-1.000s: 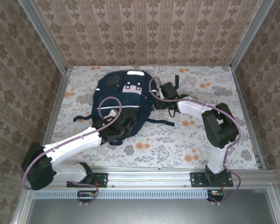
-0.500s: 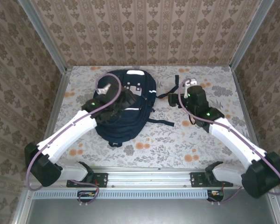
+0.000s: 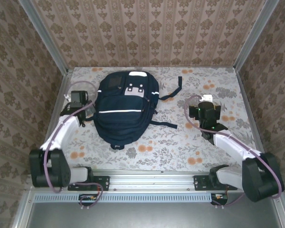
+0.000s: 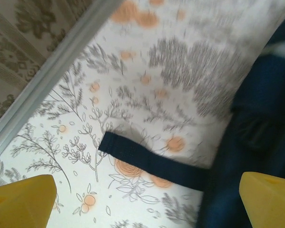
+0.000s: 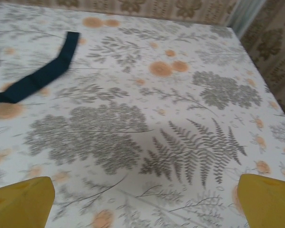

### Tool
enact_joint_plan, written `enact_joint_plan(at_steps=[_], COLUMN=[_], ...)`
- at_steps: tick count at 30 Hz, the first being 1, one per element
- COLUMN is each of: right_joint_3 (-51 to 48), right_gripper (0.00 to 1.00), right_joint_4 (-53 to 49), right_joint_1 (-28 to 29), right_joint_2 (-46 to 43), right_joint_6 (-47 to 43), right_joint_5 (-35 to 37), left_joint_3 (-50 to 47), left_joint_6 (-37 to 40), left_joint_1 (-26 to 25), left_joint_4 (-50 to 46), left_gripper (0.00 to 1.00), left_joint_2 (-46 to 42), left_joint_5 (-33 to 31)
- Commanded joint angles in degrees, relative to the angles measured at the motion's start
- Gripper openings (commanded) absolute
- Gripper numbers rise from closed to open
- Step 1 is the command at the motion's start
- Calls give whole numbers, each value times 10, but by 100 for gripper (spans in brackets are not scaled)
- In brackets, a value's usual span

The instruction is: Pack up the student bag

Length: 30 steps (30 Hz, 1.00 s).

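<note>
Student bag (image 3: 126, 107) lies flat near the middle of the flowered table (image 3: 180, 142), a little left of centre, and we see it between our two arms. Its long axis runs from the near edge toward the back wall (image 3: 152, 33), with the white-patched top end pointing away from us.

Our left gripper (image 3: 77, 98) sits just beside the bag's left flank, jaws spread wide and holding nothing. From the left wrist, the gripper (image 4: 145, 202) looks down on a dark strap (image 4: 152, 164) lying on the cloth, and the navy bulk of the bag (image 4: 261, 109) fills the right side.

Our right gripper (image 3: 209, 102) stands well apart from the bag on the other side, also wide and empty. From the right wrist, the gripper (image 5: 145, 202) faces bare cloth, with a loose strap end (image 5: 42, 76) off to the left.

We judge the left arm the nearer one: the bag lies to its right, a short sideways reach away. The right arm would need to cross open table leftward.
</note>
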Motion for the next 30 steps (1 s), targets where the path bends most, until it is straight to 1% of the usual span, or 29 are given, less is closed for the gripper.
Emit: enact_joint_plan(at_steps=[1, 2, 4, 6, 7, 9, 10, 11, 13, 15, 17, 18, 20, 21, 23, 30], right_joint_3=[-21, -28, -39, -37, -38, -47, -47, -47, -81, -113, -100, -92, -82, -82, -82, -82], right_gripper=[100, 99, 100, 99, 100, 99, 99, 100, 100, 99, 100, 100, 100, 100, 100, 100], right_joint_4=[133, 160, 220, 242, 259, 303, 311, 300, 364, 466, 415, 413, 385, 392, 390, 389], right_joint_1=[-26, -33, -56, -78, -88, -99, -99, -100, -101, -99, -98, -98, -104, -104, -104, -104], right_joint_2=[41, 56, 85, 106, 132, 160, 167, 162, 170, 200, 184, 192, 189, 192, 191, 191], right_joint_6=[-19, -23, -19, 1, 11, 13, 7, 7, -3, -19, -15, -14, -8, -8, -8, -8], right_joint_5=[21, 13, -20, -54, -75, -110, -119, -131, -158, -183, -181, -173, -179, -179, -179, -180], left_joint_3=[-14, -20, -50, -89, -107, -128, -138, -147, -204, -262, -284, -268, -272, -269, -272, -270], left_joint_6=[111, 115, 143, 164, 180, 207, 215, 214, 224, 229, 246, 236, 247, 241, 243, 249], left_joint_1=[3, 3, 3, 3, 5, 9, 11, 11, 11, 18, 18, 18, 17, 16, 17, 11], left_joint_4=[132, 160, 253, 351, 402, 452, 477, 483, 565, 668, 760, 694, 727, 703, 717, 710], left_gripper=[100, 100, 100, 100, 100, 100, 100, 100, 100, 100, 100, 100, 100, 100, 100, 100], left_joint_2=[60, 77, 105, 116, 117, 116, 117, 109, 89, 88, 125, 108, 119, 112, 116, 114], left_joint_5=[-45, -62, -79, -73, -52, 6, 25, 35, 62, 97, 108, 114, 117, 118, 117, 117])
